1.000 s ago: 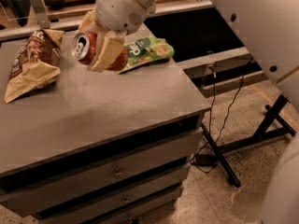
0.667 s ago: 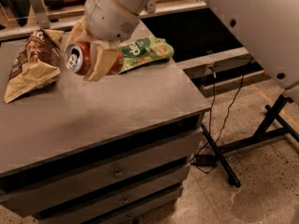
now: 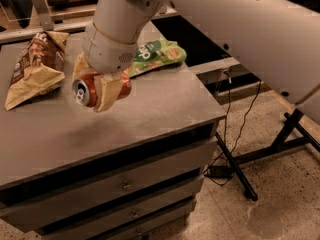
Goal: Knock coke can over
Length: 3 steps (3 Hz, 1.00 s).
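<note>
The coke can (image 3: 82, 92) is red with a silver top. It lies on its side between my gripper's tan fingers (image 3: 109, 93), with the top facing front left, over the left middle of the grey cabinet top (image 3: 165, 109). I cannot tell whether it touches the surface. My gripper (image 3: 96, 90) reaches down from the big white arm (image 3: 120, 24) and is shut on the can.
A brown and tan chip bag (image 3: 35, 66) lies at the back left. A green snack bag (image 3: 156, 54) lies behind the gripper. Drawers (image 3: 125, 184) run below the top's front edge. A black stand leg (image 3: 235, 171) and cables are on the floor to the right.
The gripper has moved toward the front and lower with the can in it. The can has stayed tipped on its side. The bags have not moved.
</note>
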Tool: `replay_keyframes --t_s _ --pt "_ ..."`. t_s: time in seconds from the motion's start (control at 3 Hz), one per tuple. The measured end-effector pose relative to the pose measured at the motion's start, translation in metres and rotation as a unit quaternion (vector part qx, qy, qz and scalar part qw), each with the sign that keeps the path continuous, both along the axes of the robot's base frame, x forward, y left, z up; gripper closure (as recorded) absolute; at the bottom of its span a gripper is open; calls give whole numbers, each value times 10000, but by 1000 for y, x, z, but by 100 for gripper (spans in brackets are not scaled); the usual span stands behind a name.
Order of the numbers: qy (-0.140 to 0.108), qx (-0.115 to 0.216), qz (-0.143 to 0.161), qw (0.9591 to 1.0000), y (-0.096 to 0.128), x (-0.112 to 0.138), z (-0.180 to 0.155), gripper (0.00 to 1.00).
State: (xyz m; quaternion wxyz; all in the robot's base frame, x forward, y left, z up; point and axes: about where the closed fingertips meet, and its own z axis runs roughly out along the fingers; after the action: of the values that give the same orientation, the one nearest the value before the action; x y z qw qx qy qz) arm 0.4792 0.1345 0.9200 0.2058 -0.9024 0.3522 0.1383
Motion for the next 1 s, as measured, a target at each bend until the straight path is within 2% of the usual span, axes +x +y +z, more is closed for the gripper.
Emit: replay_keyframes --t_s 0.33,1.0 --pt "-212 -349 -9 9992 1 2 -18 100" --pt "-726 -838 63 9938 -1 17 -41 100"
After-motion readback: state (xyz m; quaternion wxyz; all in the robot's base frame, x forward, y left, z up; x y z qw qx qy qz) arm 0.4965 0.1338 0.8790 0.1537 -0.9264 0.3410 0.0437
